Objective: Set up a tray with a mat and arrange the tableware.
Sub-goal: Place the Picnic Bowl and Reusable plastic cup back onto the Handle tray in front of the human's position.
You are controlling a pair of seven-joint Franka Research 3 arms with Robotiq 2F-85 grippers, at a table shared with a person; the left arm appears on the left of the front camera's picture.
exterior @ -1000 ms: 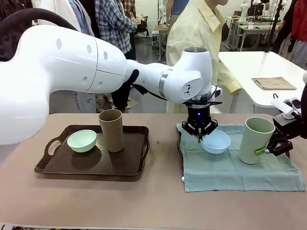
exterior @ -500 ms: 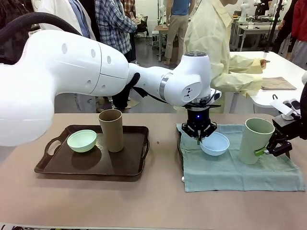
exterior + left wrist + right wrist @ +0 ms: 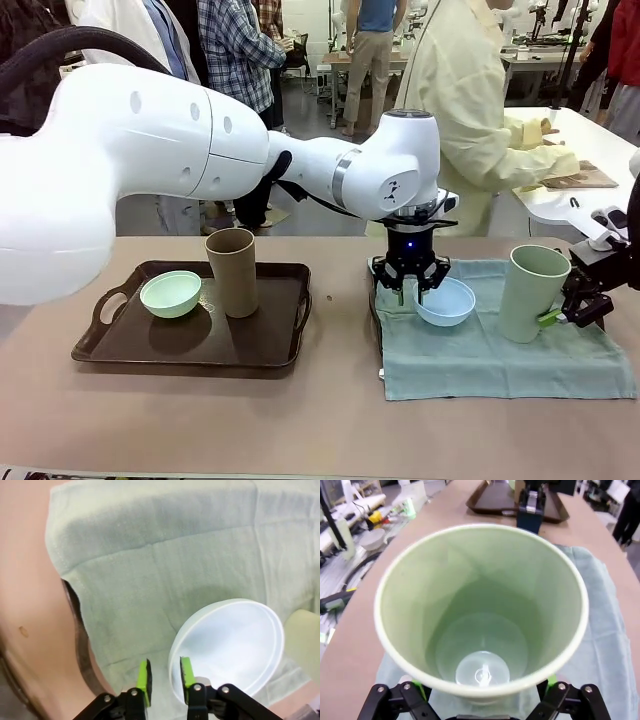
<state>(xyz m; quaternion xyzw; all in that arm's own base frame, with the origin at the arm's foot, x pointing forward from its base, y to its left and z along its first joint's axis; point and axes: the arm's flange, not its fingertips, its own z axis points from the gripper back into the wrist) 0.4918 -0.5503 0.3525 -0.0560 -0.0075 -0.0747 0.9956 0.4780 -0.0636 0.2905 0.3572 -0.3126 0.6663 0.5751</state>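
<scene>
Worktop, 9 o'clock: dark tray; carries mint green bowl and, just at its 3 o'clock, upright brown tumbler. Centre: left pincer, narrowly open, pads astride the rim of light blue bowl; lies tilted on green mat. 3 o'clock: right pincer, clamped on pale green tumbler near its base, over the mat's 3 o'clock part.
</scene>
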